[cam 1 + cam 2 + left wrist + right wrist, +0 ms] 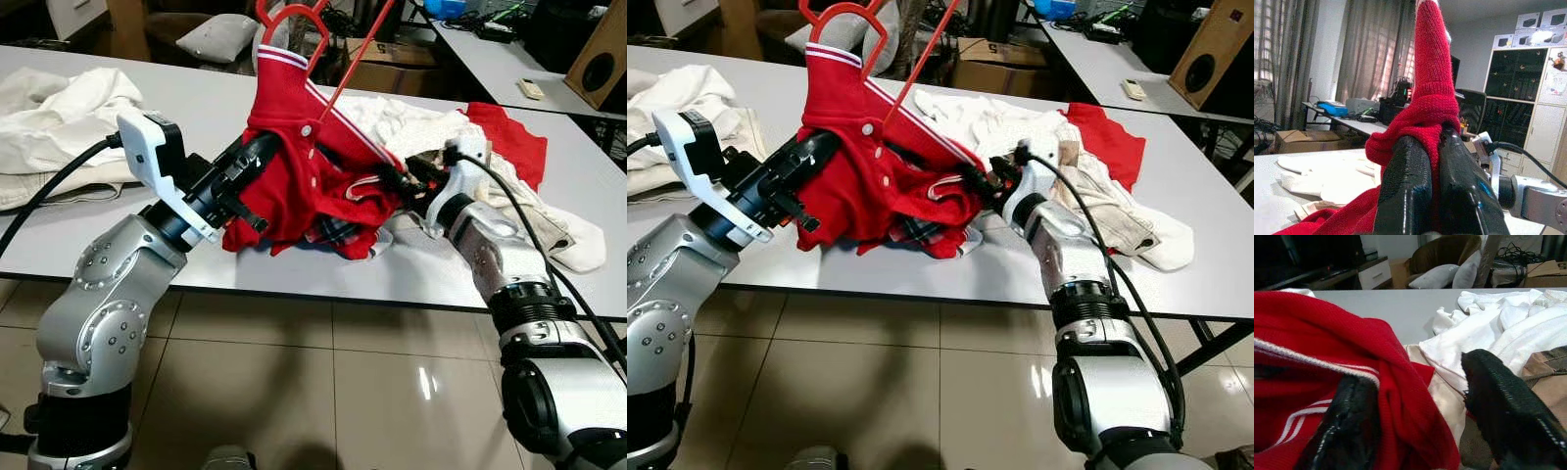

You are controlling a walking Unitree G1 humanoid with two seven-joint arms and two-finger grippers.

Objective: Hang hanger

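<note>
I see a red knit shirt (pixel 294 166), coarse ribbed cloth with white trim, pinched tight between my left gripper's (pixel 1432 161) glossy black fingers (pixel 1405 191). The red hanger (pixel 294 20) looks like smooth plastic. My right gripper's (pixel 1415 416) fingers (pixel 1508 406) are spread and rough, grainy black. The table (pixel 196 108) is smooth, matt grey. White clothes (pixel 49 117) near its left edge are soft, creased cloth. Both arms (pixel 98 304) are brushed silver metal over glossy floor tiles (pixel 323 392).

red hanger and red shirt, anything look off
Yes. The red plastic hanger is tilted, and the red knit shirt with white stripes hangs bunched on one side, pinched by the left gripper over the grey table.
</note>
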